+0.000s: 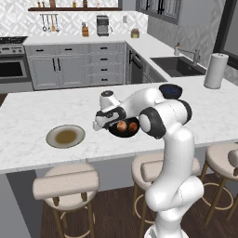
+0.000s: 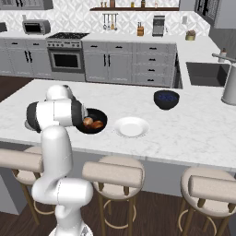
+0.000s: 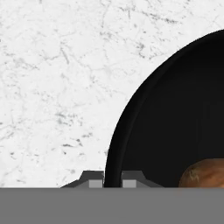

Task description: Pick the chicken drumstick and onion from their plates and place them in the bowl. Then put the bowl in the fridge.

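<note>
The gripper is clamped on the rim of the black bowl, one fingertip outside the wall, the other inside. From the base views the arm's wrist and elbow hide the grip and part of the bowl. Inside it lie the drumstick and the onion, touching; the hand view cuts one brown piece off at its bottom edge. The bowl sits near the front edge of the marble island, between the grey-olive plate and the white plate. The arm folds low, forearm level.
</note>
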